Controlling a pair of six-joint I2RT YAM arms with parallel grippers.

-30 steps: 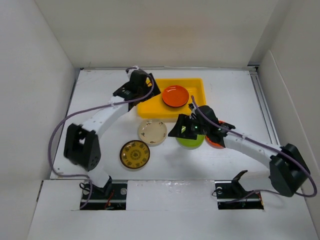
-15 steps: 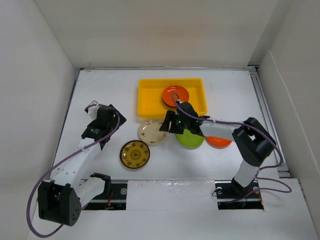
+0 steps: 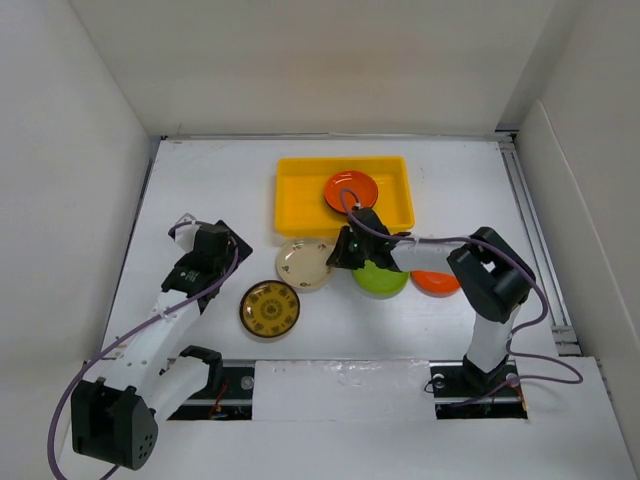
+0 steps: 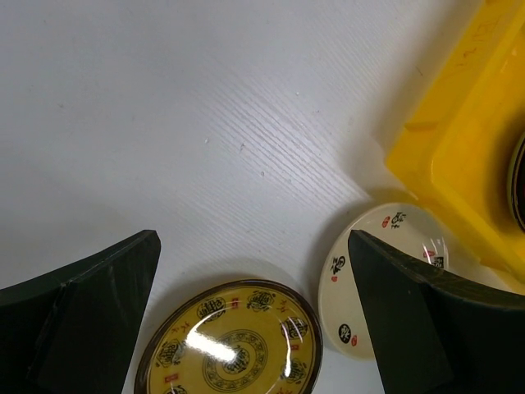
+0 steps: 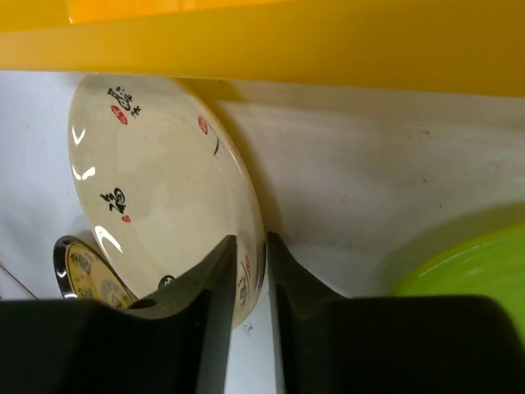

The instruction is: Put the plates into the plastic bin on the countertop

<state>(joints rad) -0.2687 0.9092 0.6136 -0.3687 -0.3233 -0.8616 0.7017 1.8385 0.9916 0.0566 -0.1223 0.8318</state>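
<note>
The cream plate (image 3: 305, 264) lies on the white countertop (image 3: 200, 180) just in front of the yellow plastic bin (image 3: 300, 197). My right gripper (image 3: 338, 250) is shut on its right rim; in the right wrist view the rim (image 5: 256, 271) sits between the narrow jaws (image 5: 264, 242), below the bin's wall (image 5: 287, 49). One orange plate (image 3: 351, 190) lies in the bin. A brown-gold plate (image 3: 269, 309), a green plate (image 3: 385, 280) and a second orange plate (image 3: 438, 283) rest on the countertop. My left gripper (image 3: 228, 240) hangs open and empty, its jaws (image 4: 254, 246) wide above the bare countertop left of the plates.
White walls close in the countertop at the back and on both sides. The right arm's forearm lies across the green plate (image 5: 467, 254). The bin's corner (image 4: 467, 148) shows at the right of the left wrist view.
My right gripper has moved down to the cream plate and closed on its rim. The left arm has drawn back from the bin to the countertop's left side.
</note>
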